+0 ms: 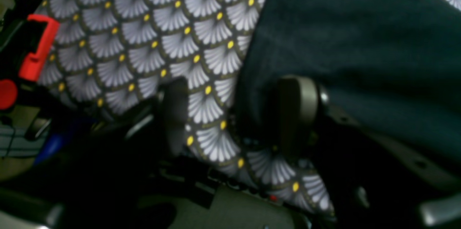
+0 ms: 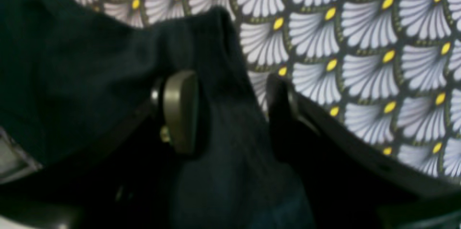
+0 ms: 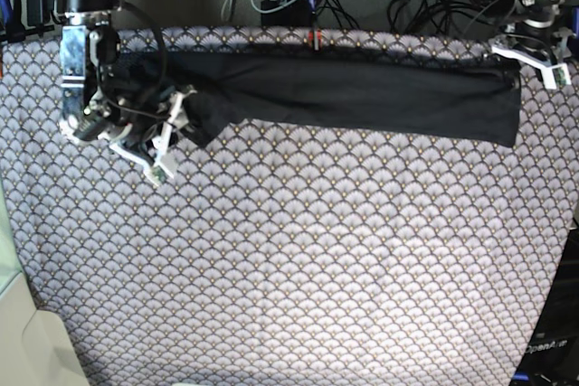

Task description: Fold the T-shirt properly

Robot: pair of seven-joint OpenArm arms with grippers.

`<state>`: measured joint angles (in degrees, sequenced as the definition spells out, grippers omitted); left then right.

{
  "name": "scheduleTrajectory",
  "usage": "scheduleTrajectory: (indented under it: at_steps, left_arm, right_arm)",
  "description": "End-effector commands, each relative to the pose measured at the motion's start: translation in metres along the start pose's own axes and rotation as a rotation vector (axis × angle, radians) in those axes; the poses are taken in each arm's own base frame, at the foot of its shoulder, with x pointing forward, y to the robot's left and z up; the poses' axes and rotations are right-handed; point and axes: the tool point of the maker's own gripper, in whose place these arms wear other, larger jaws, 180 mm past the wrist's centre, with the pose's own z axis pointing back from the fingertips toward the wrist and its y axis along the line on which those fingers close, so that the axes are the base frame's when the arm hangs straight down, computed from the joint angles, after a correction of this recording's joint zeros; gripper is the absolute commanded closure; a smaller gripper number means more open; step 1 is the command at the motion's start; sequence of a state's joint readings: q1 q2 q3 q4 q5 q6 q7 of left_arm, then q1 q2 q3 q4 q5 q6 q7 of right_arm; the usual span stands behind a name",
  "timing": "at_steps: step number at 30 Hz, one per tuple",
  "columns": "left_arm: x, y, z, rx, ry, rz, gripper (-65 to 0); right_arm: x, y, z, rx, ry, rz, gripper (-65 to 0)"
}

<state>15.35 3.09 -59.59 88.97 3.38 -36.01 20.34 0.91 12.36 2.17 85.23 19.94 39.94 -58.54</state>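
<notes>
Two grippers work the shirt (image 3: pixel 362 88) ends: right gripper (image 2: pixel 230 110) straddles a bunched fold between parted jaws, left gripper (image 1: pixel 236 113) spread at the hem, ready to pinch.

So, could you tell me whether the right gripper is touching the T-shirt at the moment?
Touching. In the right wrist view, a fold of the black T-shirt runs between the open fingers of the right gripper and lies against the tan finger pad.
</notes>
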Motion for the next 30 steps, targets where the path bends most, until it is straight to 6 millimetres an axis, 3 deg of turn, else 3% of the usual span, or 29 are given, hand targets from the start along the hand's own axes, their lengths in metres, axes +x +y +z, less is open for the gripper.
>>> scheduleTrajectory:
  at_steps: [1, 6, 12, 14, 18, 24, 30]
  left_arm:
    - [0.015, 0.005, 0.002, 0.009, -0.051, -0.006, -37.1]
    - [0.016, 0.005, 0.002, 0.009, -0.054, -0.007, -37.1]
    - [0.016, 0.004, 0.001, 0.008, -0.055, -0.005, -37.1]
    - [0.016, 0.004, 0.001, 0.008, -0.055, -0.005, -37.1]
    - [0.016, 0.004, 0.001, 0.008, -0.055, -0.003, -37.1]
    - [0.015, 0.004, 0.000, 0.007, -0.052, -0.002, -37.1]
    - [0.014, 0.005, 0.000, 0.007, -0.050, -0.003, -37.1]
  right_arm:
    - [-0.004, -0.003, 0.001, -0.012, 0.021, 0.008, -32.1]
    - [-0.002, 0.001, -0.001, -0.001, -0.002, 0.006, -28.9]
    - [0.000, 0.001, -0.001, 0.000, -0.003, 0.009, -4.9]
    - [0.000, 0.001, -0.001, 0.000, -0.003, 0.009, -0.6]
    - [0.005, 0.001, 0.002, -0.006, -0.020, 0.021, -0.2]
    - [0.038, 0.017, 0.039, -0.066, -0.133, 0.139, -0.2]
    - [0.042, 0.035, 0.059, -0.071, -0.157, 0.186, -0.2]
